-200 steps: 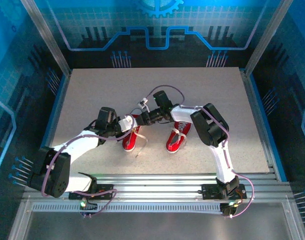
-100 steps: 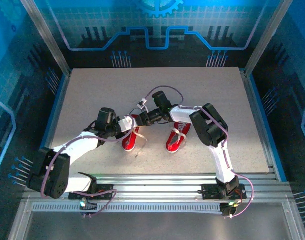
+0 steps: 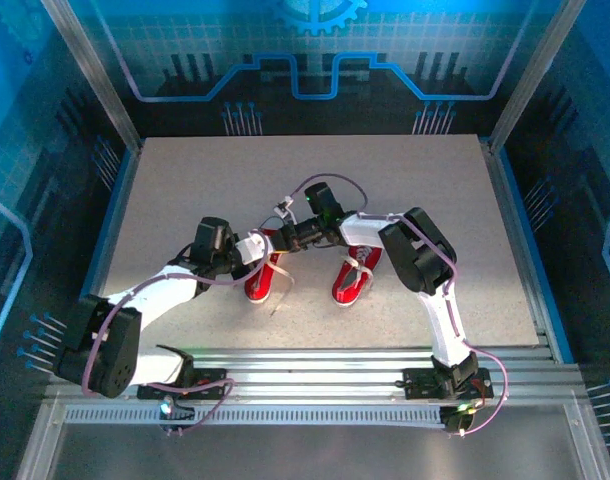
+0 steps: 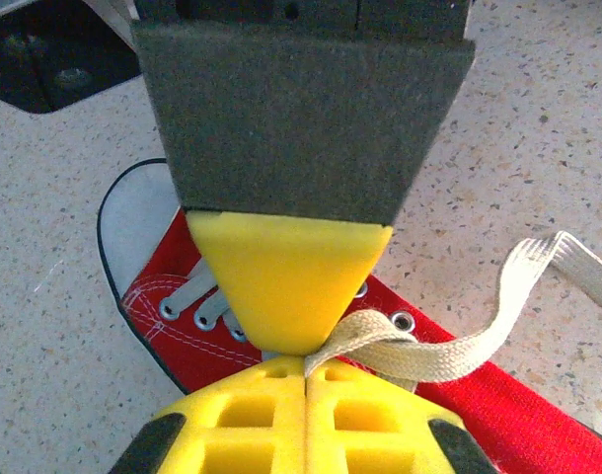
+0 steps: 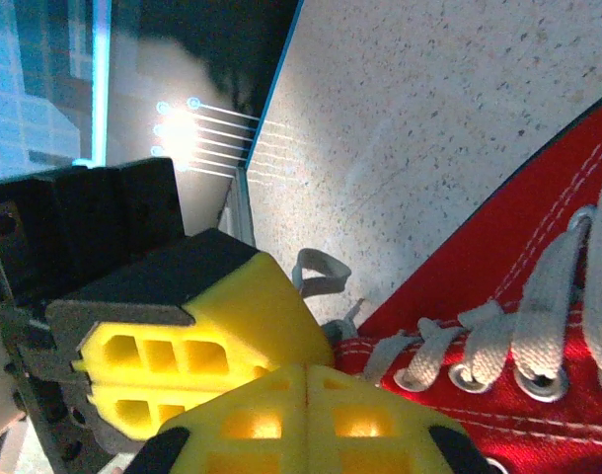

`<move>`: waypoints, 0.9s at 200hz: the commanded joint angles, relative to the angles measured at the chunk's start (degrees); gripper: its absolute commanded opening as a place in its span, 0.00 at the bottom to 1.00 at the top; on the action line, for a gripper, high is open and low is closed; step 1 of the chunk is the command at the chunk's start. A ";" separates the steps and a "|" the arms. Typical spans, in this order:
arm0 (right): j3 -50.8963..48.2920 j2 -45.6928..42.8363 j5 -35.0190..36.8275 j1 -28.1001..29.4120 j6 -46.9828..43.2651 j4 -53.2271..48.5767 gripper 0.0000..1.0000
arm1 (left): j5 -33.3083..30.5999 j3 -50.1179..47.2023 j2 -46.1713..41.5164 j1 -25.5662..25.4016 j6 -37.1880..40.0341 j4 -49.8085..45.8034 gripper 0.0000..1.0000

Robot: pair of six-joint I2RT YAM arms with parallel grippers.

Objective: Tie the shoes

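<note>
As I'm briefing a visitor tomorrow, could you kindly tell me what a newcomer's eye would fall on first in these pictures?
The pair of small red canvas sneakers with white toe caps at mid-table stands out against the pale speckled tabletop. Over the sneaker on the left, the left claw and right claw meet, both shut, with a flat white lace trailing from the left claw's pinch.

Shoes (image 3: 351, 285): you see red canvas, white stitching and a white toe cap.
Laces (image 4: 449, 351): cream-white weave.
Gripper fingers (image 4: 286, 276): yellow tips on your wrist views, dark grey behind.
Table (image 3: 185, 190): speckled beige.
Back wall (image 3: 135, 50): across the top of your frame, a blue grid with lighter circuit lines.
Arms (image 3: 160, 290): white and black.
</note>
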 commanded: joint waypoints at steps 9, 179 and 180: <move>-2.01 -1.78 1.57 -0.70 1.48 2.88 0.00 | 0.45 -0.80 -1.20 -0.51 -0.44 2.54 0.03; -3.29 -7.48 5.83 0.84 -16.53 -8.87 0.36 | -0.16 0.25 0.72 -0.44 -0.91 1.67 0.14; -3.25 -7.49 5.83 0.85 -16.73 -9.06 0.36 | -0.16 0.30 0.72 -0.44 -0.90 1.67 0.14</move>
